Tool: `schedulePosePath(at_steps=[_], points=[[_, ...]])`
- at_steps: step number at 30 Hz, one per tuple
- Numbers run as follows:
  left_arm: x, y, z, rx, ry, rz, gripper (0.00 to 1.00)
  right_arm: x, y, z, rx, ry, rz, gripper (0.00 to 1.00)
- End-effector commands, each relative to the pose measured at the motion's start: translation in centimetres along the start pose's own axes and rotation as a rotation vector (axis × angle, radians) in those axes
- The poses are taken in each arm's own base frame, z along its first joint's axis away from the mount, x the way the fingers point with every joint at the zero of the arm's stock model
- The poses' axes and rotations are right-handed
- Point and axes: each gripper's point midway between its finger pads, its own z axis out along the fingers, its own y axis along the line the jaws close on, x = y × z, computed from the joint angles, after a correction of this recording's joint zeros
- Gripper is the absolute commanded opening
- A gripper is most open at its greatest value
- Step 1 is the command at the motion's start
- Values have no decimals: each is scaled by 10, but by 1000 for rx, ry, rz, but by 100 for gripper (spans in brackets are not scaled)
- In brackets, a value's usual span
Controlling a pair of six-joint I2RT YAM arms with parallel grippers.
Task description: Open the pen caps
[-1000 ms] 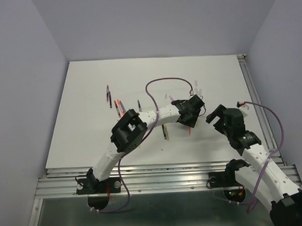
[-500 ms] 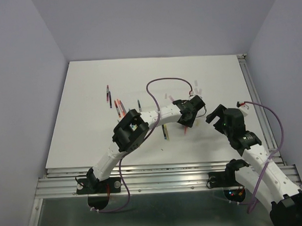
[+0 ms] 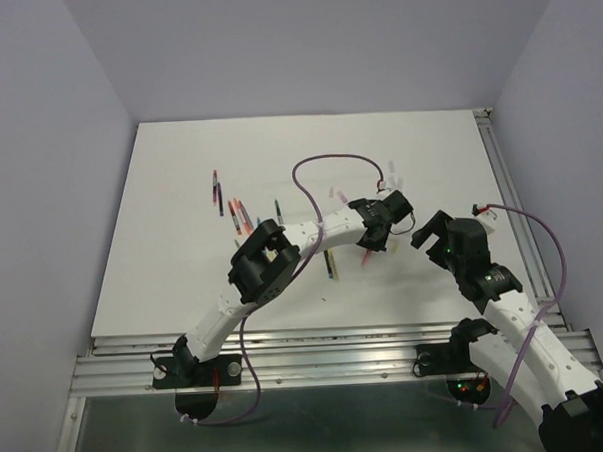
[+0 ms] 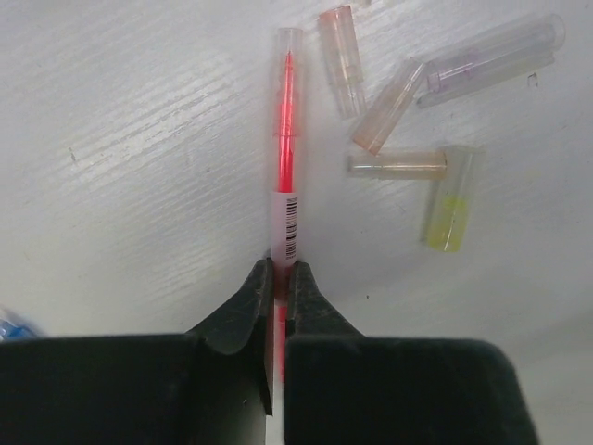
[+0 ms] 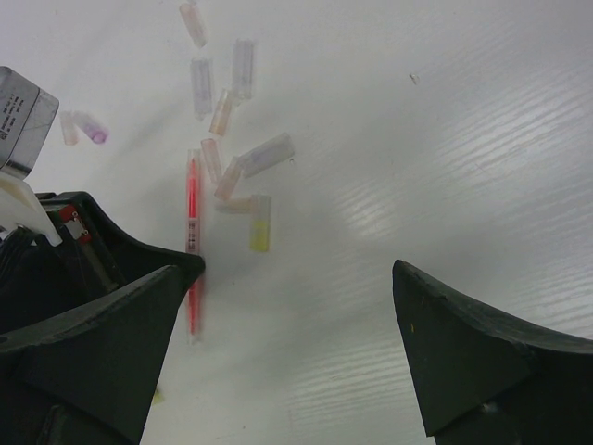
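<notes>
My left gripper [image 4: 280,274] is shut on the body of a red pen [image 4: 283,176] that points away from it over the white table. The pen's pale translucent cap [image 4: 288,79] sits over its red tip. Just right of it lie several loose pen caps: a pinkish one [image 4: 341,60], a long clear one [image 4: 496,57] and a yellow one [image 4: 451,199]. In the top view the left gripper [image 3: 373,247] is right of the table's centre. My right gripper [image 5: 292,311] stands open and holds nothing, right of the red pen [image 5: 193,236] and apart from it.
More pens lie in a group [image 3: 231,207] at the table's left-middle, and one dark pen [image 3: 330,266] lies beside the left forearm. A few further caps [image 3: 391,172] lie beyond the left gripper. A purple cable [image 3: 319,167] loops over the left arm. Metal rails [image 3: 510,192] run along the right edge.
The left gripper has closed from partly open onto the red pen, and its wrist has shifted slightly right and farther. The right arm has not moved.
</notes>
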Motion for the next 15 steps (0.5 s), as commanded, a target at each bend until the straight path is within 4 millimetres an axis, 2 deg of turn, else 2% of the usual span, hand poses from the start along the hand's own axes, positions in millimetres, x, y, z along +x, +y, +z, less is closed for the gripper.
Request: schedulePosePath(at_steps=[1, 5, 6, 8, 9, 11, 12, 14, 15], points=[[10, 19, 7, -66, 31, -13, 0, -6, 4, 1, -27, -29, -2, 100], [-12, 30, -8, -76, -42, -69, 0, -5, 18, -4, -92, -3, -1, 100], [-23, 31, -21, -66, -81, -94, 0, -2, 29, -8, -147, 25, -4, 100], [-34, 38, -36, -61, -138, -127, 0, -1, 43, -15, -232, 41, -21, 100], [-41, 40, -52, -35, -191, -154, 0, 1, 57, -20, -308, 61, -24, 100], [-44, 42, -67, -1, -241, -177, 0, 6, 71, -29, -410, 86, -37, 100], [-42, 46, -82, 33, -281, -197, 0, 14, 83, -37, -492, 127, -43, 100], [-34, 46, -95, 87, -305, -233, 0, 19, 98, -43, -591, 159, -32, 100], [-23, 51, -105, 124, -329, -251, 0, 23, 114, -54, -696, 189, -33, 100]])
